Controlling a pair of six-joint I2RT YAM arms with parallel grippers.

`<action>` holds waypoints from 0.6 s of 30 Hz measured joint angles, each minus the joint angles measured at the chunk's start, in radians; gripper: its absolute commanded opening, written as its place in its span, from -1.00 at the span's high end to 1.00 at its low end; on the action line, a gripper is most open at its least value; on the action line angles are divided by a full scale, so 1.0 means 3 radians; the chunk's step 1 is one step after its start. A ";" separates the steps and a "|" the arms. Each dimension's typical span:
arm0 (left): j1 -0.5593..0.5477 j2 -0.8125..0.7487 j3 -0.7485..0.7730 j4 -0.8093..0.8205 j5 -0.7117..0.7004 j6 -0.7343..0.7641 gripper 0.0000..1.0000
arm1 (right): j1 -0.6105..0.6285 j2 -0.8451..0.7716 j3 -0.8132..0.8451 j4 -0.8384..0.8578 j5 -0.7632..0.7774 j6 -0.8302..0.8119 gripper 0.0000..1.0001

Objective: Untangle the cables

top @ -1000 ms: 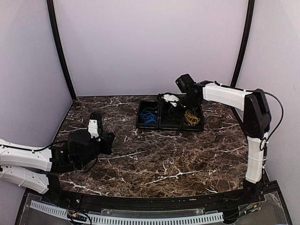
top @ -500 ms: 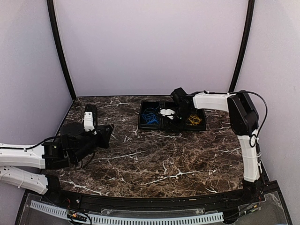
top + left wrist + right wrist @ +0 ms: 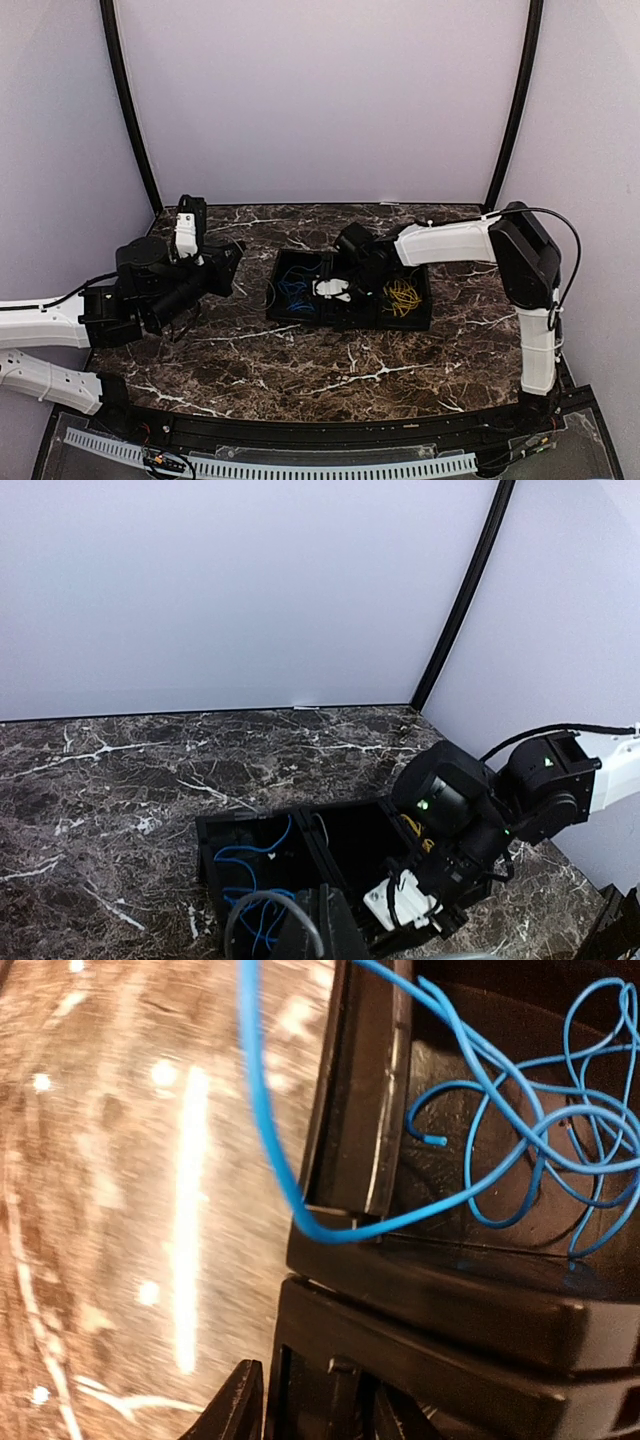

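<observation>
A black three-compartment tray (image 3: 380, 322) lies on the marble table. Tangled blue cables (image 3: 295, 290) fill its left compartment. One blue strand (image 3: 255, 1090) loops out over the tray wall (image 3: 450, 1300). Yellow cables (image 3: 403, 295) lie in the right compartment. A thin grey strand (image 3: 323, 828) shows at the middle compartment's edge. My right gripper (image 3: 325, 292) reaches into the tray's front, and its fingers (image 3: 240, 1405) are partly open on the tray wall. My left gripper (image 3: 228, 262) hovers left of the tray, shut (image 3: 325, 895), with a grey wire loop (image 3: 262, 912) close beside it.
Pale walls close the table's back and sides, with black curved posts (image 3: 130, 110) at the corners. The right arm (image 3: 450, 240) stretches across the table's right back. Bare marble (image 3: 350, 375) lies between the tray and the near edge.
The tray has slid toward the near left with my right gripper on it, and that gripper's jaws have narrowed. My left arm has risen.
</observation>
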 measured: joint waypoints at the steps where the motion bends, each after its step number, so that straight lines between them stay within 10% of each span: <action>1: 0.0000 0.0000 0.0036 0.0000 -0.0003 0.0031 1.00 | 0.0050 -0.0011 0.0000 -0.0024 -0.0033 0.0015 0.14; 18: 0.0000 0.1127 0.0955 0.0151 0.0441 0.0343 1.00 | -0.0593 -0.1996 -0.0608 -0.0028 -0.0053 0.0308 -0.60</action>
